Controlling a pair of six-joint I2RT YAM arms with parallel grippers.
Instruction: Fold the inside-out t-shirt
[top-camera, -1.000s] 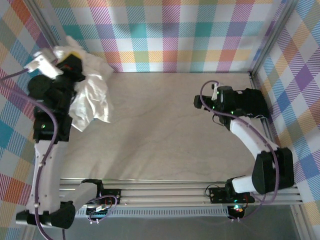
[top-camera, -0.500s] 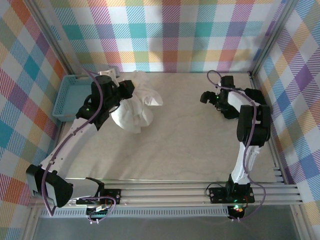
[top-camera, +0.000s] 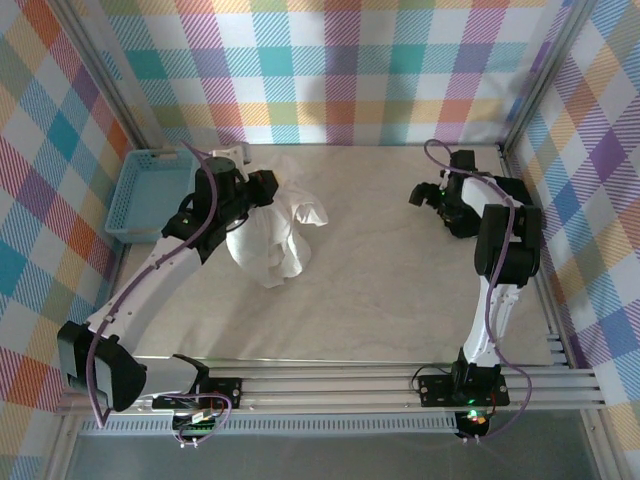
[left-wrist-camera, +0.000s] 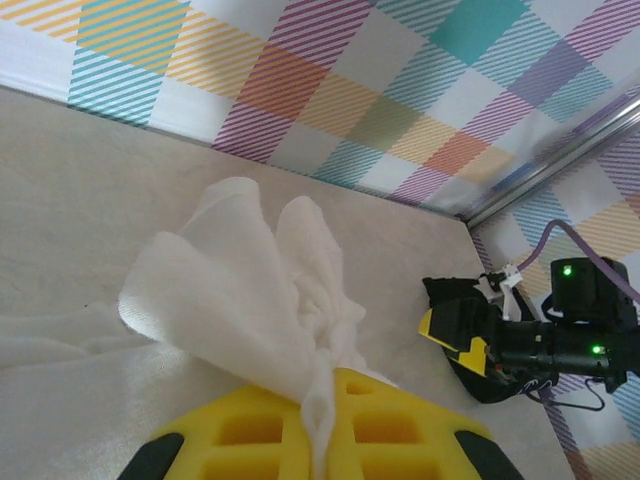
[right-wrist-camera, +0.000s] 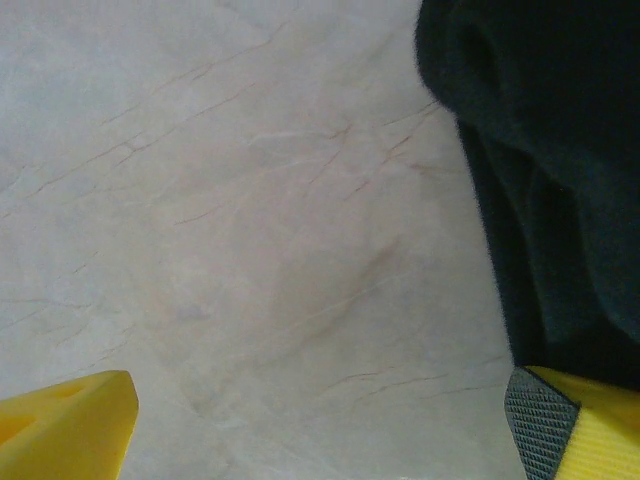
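Left wrist view: left gripper (left-wrist-camera: 320, 420) is clenched on the white, thin, wrinkled inside-out t-shirt (left-wrist-camera: 240, 290). A gathered strip of the fabric is pinched between its yellow fingers (left-wrist-camera: 240, 432). The rest of the fabric fans out beyond them in two rounded lobes, and more cloth lies flat to the left on the pale marbled table (left-wrist-camera: 70, 170). The colourful plaid wall (left-wrist-camera: 330, 90) runs behind it.

In the top external view the shirt is a crumpled bunch at the left gripper, left of centre and toward the far side of the table; whether its lower edge rests on the surface cannot be told. The blue plastic mesh basket (top-camera: 150, 195) sits at the left edge beside the left arm, apart from the shirt.

The right gripper (top-camera: 425, 193) is at the far right of the table, well apart from the shirt. It is released — in the right wrist view its yellow fingers stand wide apart at the two bottom corners with only bare table between them. The black folded garment (right-wrist-camera: 540, 150) lies just beside the right-hand finger, and contact between them cannot be told.
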